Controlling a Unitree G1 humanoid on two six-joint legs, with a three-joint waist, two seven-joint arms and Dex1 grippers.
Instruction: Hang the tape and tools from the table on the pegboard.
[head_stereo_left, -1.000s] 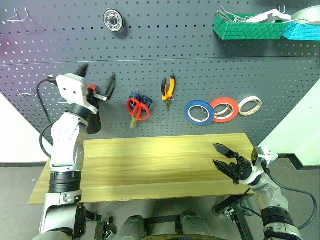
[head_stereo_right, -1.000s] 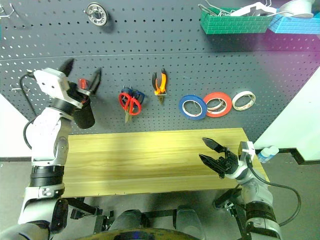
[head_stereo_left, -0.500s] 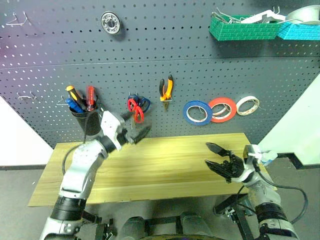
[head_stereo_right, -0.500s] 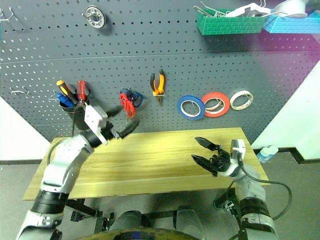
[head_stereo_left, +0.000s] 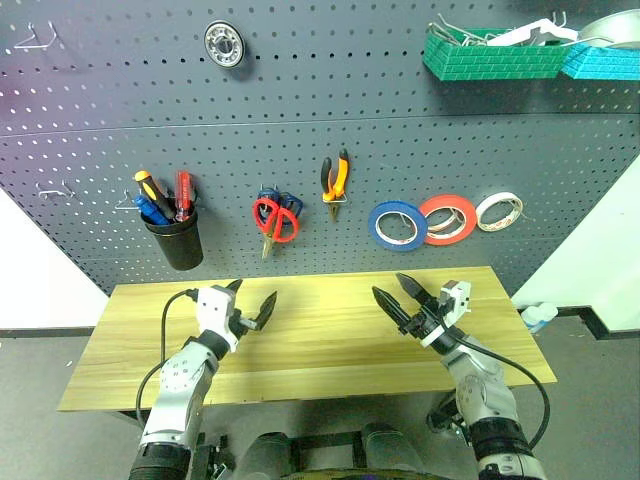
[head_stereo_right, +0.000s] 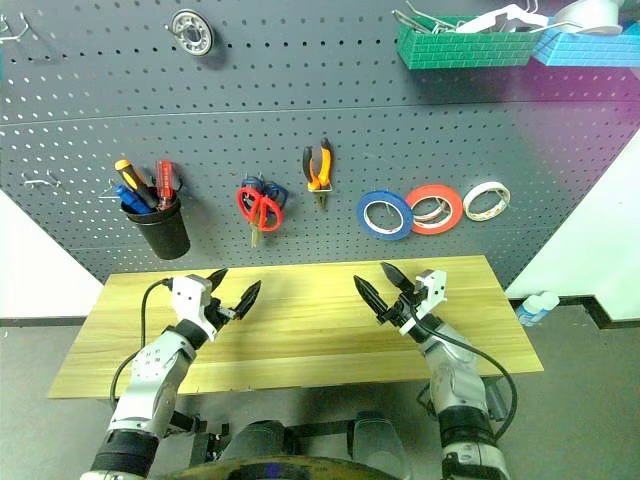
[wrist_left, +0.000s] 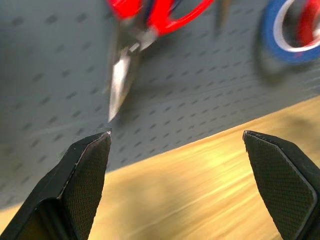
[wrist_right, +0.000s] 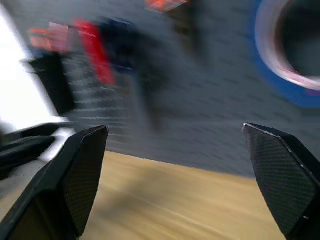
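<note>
Grippers noted first, nearest the camera: left gripper (head_stereo_left: 243, 304) and right gripper (head_stereo_left: 404, 297) are both held low over the table (head_stereo_left: 320, 375), fingers spread wide, nothing between them. Both are pointed roughly level toward the pegboard (head_stereo_left: 300, 120), the left one over the left half of the table, the right one over the right half and angled inward.

No tool or tape is seen lying on the table top.

Farther back, on the pegboard above the table's far edge: red-handled screwdriver (head_stereo_left: 182, 193) is stood in a black cup (head_stereo_left: 176, 240) with other screwdrivers, above the table's left end; red-handled scissors (head_stereo_left: 272, 219) are hung in front of a blue-handled pair, above the table's middle; orange-and-black pliers (head_stereo_left: 336, 180) are hung just right of these; blue tape roll (head_stereo_left: 398, 224) is hung above the table's right part, beside a red-orange roll (head_stereo_left: 449, 219) and a white roll (head_stereo_left: 499, 211).

Task judged complete.

Risk: any further forward reach with splayed fingers could knock the scissors or the tape off their hooks.
</note>
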